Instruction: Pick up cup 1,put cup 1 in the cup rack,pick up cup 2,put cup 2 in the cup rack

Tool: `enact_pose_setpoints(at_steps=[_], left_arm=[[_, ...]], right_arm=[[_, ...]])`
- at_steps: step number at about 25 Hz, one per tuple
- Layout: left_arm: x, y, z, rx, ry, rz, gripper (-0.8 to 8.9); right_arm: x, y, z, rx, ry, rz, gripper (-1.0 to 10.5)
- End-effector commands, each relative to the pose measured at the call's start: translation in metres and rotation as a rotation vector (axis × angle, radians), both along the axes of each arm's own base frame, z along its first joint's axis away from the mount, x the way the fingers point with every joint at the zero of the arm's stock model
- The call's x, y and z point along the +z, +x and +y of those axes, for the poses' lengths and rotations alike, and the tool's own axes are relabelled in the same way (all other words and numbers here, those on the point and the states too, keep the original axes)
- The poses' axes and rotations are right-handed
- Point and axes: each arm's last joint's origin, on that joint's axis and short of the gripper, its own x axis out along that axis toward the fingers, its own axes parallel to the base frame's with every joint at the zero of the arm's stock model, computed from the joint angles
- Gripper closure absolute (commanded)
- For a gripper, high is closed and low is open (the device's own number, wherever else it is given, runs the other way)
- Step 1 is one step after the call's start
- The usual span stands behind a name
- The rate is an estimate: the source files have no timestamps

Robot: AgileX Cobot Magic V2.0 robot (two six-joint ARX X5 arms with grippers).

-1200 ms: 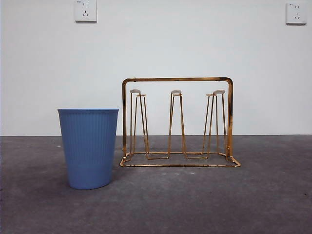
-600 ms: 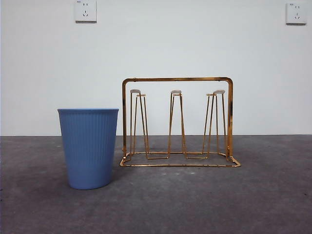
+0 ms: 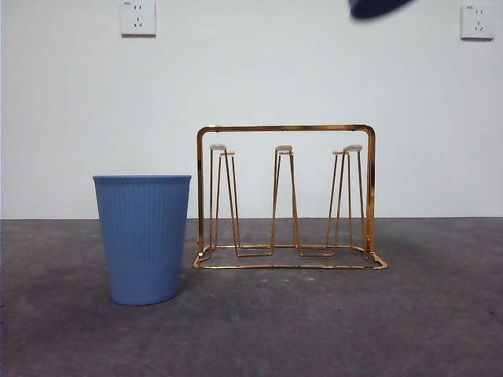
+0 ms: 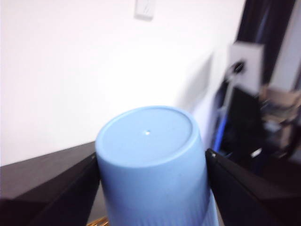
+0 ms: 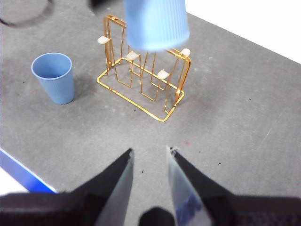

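A light blue ribbed cup (image 4: 146,132) is held upside down, bottom toward the camera, with my left gripper (image 4: 151,156) shut on its sides. In the right wrist view this cup (image 5: 155,23) hangs above the gold wire cup rack (image 5: 141,80). In the front view only its dark rim (image 3: 380,6) shows at the top edge, above the right part of the cup rack (image 3: 283,127). A second blue cup (image 3: 143,236) stands upright on the table just left of the rack, also seen as the cup (image 5: 53,77) from the right wrist. My right gripper (image 5: 149,153) is open, high over the table, away from both.
The table is a dark grey mat with a blue front edge (image 5: 23,174). A white wall with two sockets (image 3: 137,17) (image 3: 477,21) stands behind the rack. The rack's pegs (image 3: 284,148) carry no cups.
The dark rim of the held cup has come into the front view at the top edge. The standing cup and the rack have not moved.
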Motion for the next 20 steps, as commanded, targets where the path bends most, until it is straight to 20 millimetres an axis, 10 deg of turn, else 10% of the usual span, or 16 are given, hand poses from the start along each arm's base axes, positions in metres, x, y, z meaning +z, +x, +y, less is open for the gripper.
enact_pose_setpoints(at_steps=[1, 20], left_arm=[[-0.023, 0.011, -0.012, 0.070, 0.093, -0.022, 8.19], [-0.079, 0.050, -0.027, 0.171, 0.179, 0.015, 8.19]], right_arm=[[-0.003, -0.001, -0.001, -0.006, -0.004, 0.022, 8.2], [-0.003, -0.001, -0.001, -0.007, -0.005, 0.025, 8.2]])
